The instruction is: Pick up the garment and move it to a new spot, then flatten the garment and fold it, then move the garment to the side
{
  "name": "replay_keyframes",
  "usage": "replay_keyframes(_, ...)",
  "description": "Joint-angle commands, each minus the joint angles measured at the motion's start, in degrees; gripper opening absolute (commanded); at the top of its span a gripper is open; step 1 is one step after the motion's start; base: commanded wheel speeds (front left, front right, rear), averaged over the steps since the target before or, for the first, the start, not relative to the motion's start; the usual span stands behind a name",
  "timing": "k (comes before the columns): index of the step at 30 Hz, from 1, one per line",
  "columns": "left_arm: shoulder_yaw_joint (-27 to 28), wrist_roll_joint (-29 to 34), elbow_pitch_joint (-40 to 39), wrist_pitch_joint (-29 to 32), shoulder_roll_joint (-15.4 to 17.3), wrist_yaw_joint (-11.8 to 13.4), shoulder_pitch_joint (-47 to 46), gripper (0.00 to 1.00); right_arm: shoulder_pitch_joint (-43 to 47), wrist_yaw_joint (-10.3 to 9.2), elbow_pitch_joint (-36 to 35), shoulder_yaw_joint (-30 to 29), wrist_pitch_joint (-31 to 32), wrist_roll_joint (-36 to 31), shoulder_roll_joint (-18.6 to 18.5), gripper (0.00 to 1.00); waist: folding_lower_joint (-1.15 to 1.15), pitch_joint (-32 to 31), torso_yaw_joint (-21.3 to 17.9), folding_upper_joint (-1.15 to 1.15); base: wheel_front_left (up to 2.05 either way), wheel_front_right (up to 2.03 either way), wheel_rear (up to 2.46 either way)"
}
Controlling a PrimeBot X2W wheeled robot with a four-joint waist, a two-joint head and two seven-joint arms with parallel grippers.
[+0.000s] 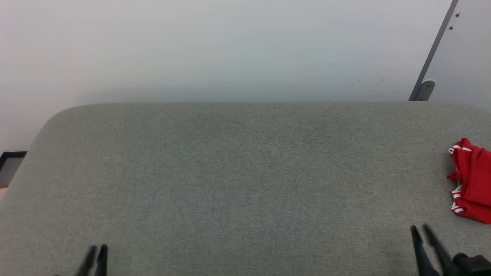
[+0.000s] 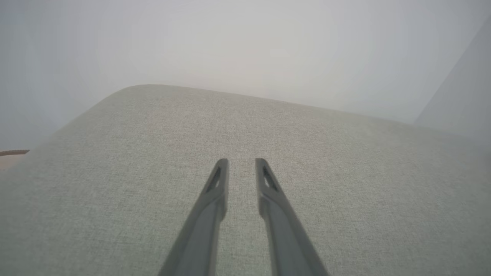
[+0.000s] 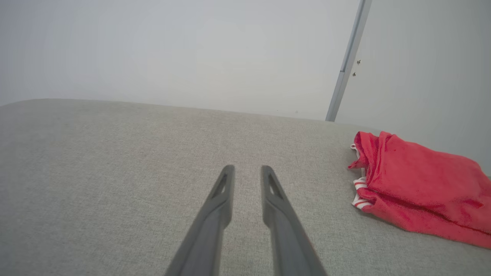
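The garment (image 1: 473, 180) lies folded in a bundle at the far right side of the bench (image 1: 245, 172). The picture border cuts part of it, so you cannot judge how near it is to the bench edge. Here is the risk: if you take only a top fold, the bundle may open during the lift, and a sleeve may drag or slip over the edge. A thin pinch of cloth may also slide out. The right pincer (image 1: 420, 229) is near the garment, just in front of it and apart from it, its fingers slightly parted and holding nothing. The left pincer (image 1: 98, 247) is well apart from the garment, across the bench, also slightly parted and empty. The bench has a grey woven cover with rounded corners, and this cover may catch the cloth if you drag it. Behind the garment is a pale wall (image 1: 191, 50) with a slanted grey metal strip (image 1: 433, 50).
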Motion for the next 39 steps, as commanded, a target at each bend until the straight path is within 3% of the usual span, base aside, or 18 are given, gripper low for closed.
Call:
replay_keyframes(1,0.03,-1.09,0.16,0.36,-0.43,0.00,-0.24,0.00,-0.22,0.00,0.27,-0.12,0.37,1.34,0.15,0.00,0.01,0.02,0.01,0.00,0.00,0.00,0.00)
replay_keyframes(39,2.20,-28.87,1.74,9.62,-7.31,0.00,-7.35,0.00,-5.35,-0.03,1.86,-2.33,9.53,38.45,2.73,0.00,0.00,0.77,0.39,0.00,0.00,0.00,0.00)
